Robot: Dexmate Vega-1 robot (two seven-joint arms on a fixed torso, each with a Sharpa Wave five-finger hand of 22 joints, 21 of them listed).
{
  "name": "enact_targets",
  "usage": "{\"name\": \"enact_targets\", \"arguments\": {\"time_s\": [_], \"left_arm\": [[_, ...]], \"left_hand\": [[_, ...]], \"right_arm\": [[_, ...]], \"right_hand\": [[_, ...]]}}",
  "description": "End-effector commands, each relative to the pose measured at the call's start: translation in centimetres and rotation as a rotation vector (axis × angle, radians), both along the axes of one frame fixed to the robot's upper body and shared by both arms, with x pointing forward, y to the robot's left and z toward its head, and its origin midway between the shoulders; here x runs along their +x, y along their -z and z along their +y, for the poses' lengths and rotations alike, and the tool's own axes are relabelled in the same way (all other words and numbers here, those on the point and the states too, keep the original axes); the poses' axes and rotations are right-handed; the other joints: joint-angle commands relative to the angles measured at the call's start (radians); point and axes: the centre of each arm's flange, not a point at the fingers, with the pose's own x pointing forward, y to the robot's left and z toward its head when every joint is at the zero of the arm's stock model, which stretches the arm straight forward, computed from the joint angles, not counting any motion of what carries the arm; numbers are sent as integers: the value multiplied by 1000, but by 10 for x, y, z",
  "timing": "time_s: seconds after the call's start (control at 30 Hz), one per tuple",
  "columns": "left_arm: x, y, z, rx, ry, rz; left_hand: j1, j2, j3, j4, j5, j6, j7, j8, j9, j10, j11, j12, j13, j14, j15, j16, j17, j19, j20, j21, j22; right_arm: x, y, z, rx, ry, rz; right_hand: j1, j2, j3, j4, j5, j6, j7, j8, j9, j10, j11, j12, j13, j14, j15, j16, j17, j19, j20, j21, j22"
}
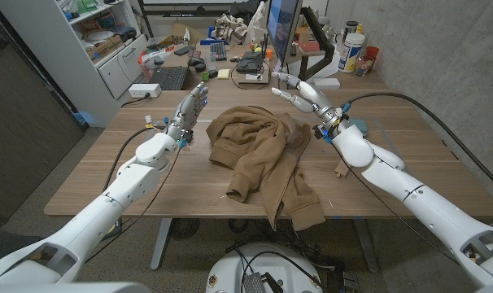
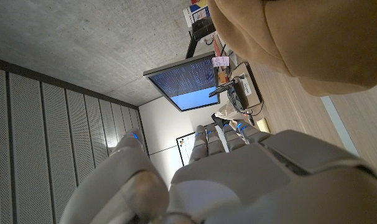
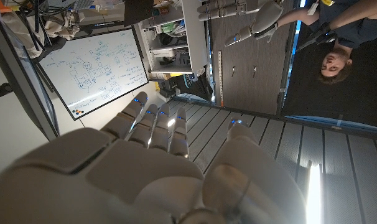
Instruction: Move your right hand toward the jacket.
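Jacket (image 1: 264,163) of soft tan-brown fabric lies crumpled on the wooden tabletop (image 1: 425,171), filling its middle and reaching toward the near edge. Its cloth looks thick and matte, bunched into rounded folds, with a ribbed hem showing on the side nearer the left edge and one long part trailing down to the near edge. In the left wrist view the same jacket (image 2: 313,37) appears as a smooth tan mound close by.

The tabletop is a long rectangle of mid-brown wood grain with straight edges.

The right hand (image 1: 303,93) hangs above the tabletop just beyond the jacket's far right side, its pale grey fingers stretched out and apart, holding nothing. Its glossy white arm (image 1: 409,191) with a black cable running along it comes in from the near right corner. In the right wrist view this hand (image 3: 157,162) shows smooth rounded grey shells, fingers extended side by side, small blue lights on them.

The left hand (image 1: 194,106) is raised near the jacket's left side, fingers straight and close together, gripping nothing; in the left wrist view this hand (image 2: 219,168) shows the same extended fingers.

A monitor (image 1: 283,28), a keyboard (image 1: 169,78) and assorted clutter sit along the far edge. A person (image 3: 338,37) shows in the right wrist view.
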Motion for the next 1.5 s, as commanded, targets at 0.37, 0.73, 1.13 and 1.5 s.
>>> {"name": "enact_targets", "arguments": {"time_s": [0.37,0.73,1.13,1.5], "left_arm": [[-2,1,-3,16,-10,-4],[-2,0,-2,24,-10,-2],[-2,-1,-1,36,-15,-1],[1,-1,-2,55,-24,10]], "left_hand": [[7,12,-5,-2,-1,9,16,3,4,-9,12,1,1,-16,3,-1,1,-12,-12,-1,3],[9,13,-7,-2,-2,8,13,2,4,-8,7,1,1,-16,2,0,1,-15,-9,-2,3],[10,13,-9,-2,-2,10,11,2,4,-8,6,2,1,-16,1,0,1,-16,-5,-1,3],[11,14,-11,-2,-2,10,11,2,4,-8,5,2,1,-16,3,1,1,-17,-5,-1,3]], "right_arm": [[1,5,15,-69,38,-32],[3,7,21,-91,53,-38],[9,7,28,-115,66,-34],[12,10,34,-141,95,-57]], "right_hand": [[7,7,4,-6,4,-9,-21,-5,6,-23,1,-1,2,-5,1,-2,0,-7,4,-3,3],[7,10,5,-6,5,-28,-40,-9,6,-12,-2,6,2,-7,2,-2,0,-8,5,-2,3],[6,11,5,-6,4,-22,-46,-4,6,-10,4,8,2,-10,4,-2,1,-14,6,-4,3],[4,12,4,-4,4,-18,-46,-1,7,-13,2,8,2,-11,2,-2,1,-18,5,-5,3]]}}
